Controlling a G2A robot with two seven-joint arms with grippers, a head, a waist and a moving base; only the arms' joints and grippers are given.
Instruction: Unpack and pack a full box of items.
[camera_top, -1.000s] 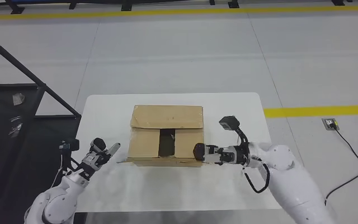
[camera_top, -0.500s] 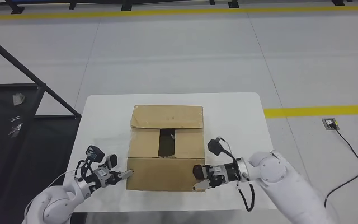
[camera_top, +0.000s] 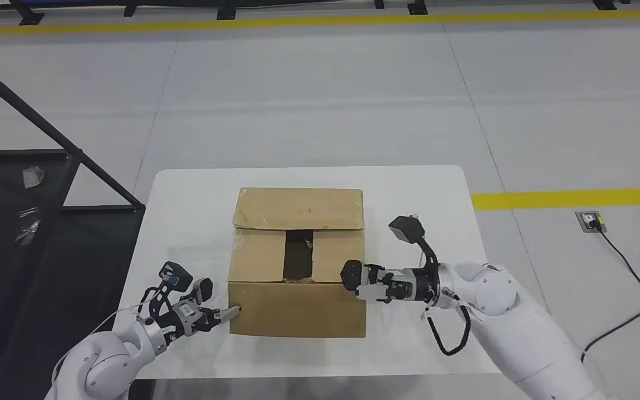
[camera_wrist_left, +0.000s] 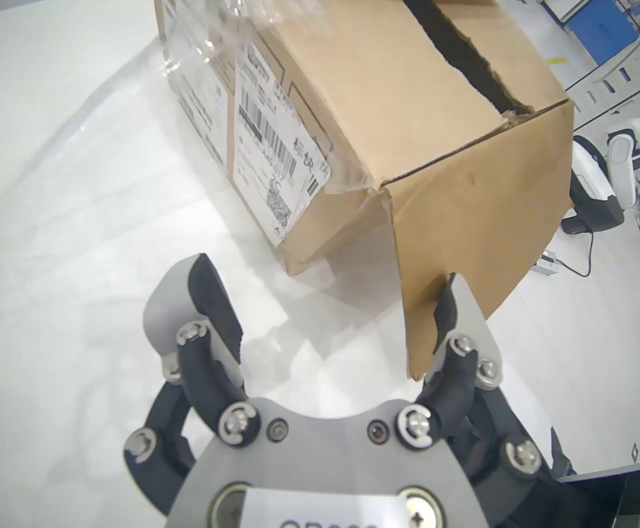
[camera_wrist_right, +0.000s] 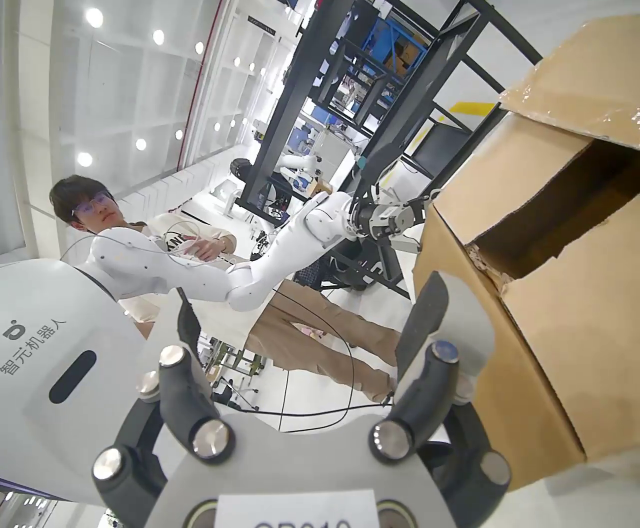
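Sitting mid-surface (camera_top: 420, 200), the cardboard box (camera_top: 300, 215) has its near flap (camera_top: 295, 308) now folded open, sticking out from the front. Left gripper (camera_wrist_left: 325, 280) has come in to that flap's left corner, jaws apart w/ one touching the edge. Right gripper (camera_top: 352, 275) is at the box's right top edge, jaws apart, prob. not touching. Unpacking barely begun: inner flaps (camera_top: 260, 255) nearly closed.

The box (camera_top: 295, 310) is dark inside its top gap (camera_top: 298, 257) — contents cannot be made out.
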